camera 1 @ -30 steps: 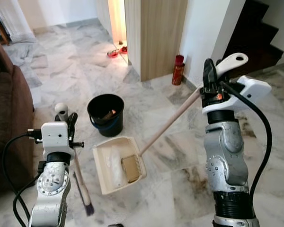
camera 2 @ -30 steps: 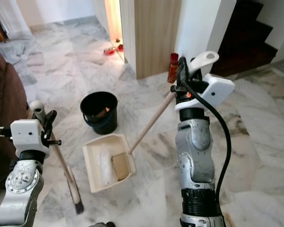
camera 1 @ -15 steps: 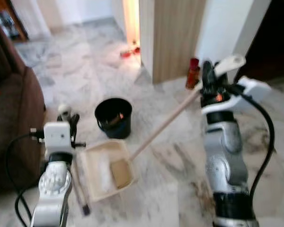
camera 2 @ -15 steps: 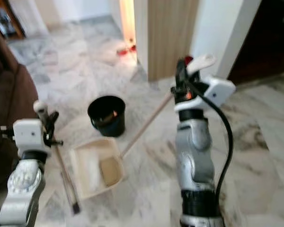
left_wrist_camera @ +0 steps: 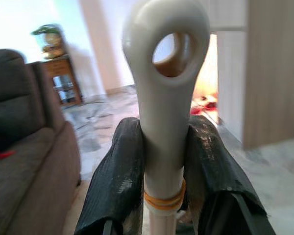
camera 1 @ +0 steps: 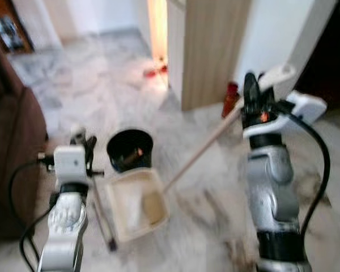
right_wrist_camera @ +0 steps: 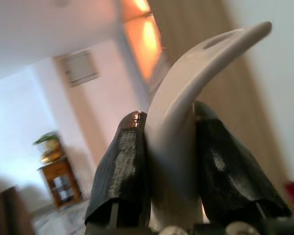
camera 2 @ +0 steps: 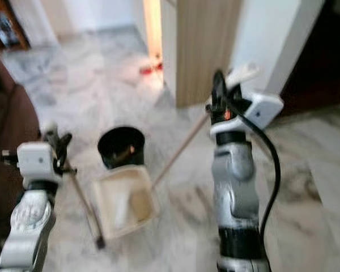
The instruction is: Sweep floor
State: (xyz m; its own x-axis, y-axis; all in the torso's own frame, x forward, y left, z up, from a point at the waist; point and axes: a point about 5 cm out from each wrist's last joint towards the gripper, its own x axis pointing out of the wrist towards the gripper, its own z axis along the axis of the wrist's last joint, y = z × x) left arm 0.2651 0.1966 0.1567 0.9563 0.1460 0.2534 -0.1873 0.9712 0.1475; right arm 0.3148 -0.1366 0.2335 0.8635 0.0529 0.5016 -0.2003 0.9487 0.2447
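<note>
My left gripper [left_wrist_camera: 161,142] is shut on the white looped top of the broom handle [left_wrist_camera: 165,73]. The broom stick [camera 1: 99,207] slants down to the floor beside the dustpan. On the marble floor just in front of me lies the cream dustpan [camera 1: 124,218], with pale and brown debris inside. Its long wooden handle [camera 1: 198,156] rises to my right gripper [camera 1: 251,93], which is shut on the handle's white curved end [right_wrist_camera: 196,68]. A black bucket [camera 1: 130,149] stands right behind the dustpan.
A brown sofa [camera 1: 11,147] fills the left side. A wood-panelled wall corner [camera 1: 212,51] stands ahead, with a red bottle [camera 1: 231,97] at its foot. A dark stairway opening [camera 1: 328,62] is at the far right. Open marble floor stretches ahead on the left.
The whole picture has shifted and blurred, so the camera is moving. The bucket now appears closer to the dustpan's far edge. Both grippers keep their holds.
</note>
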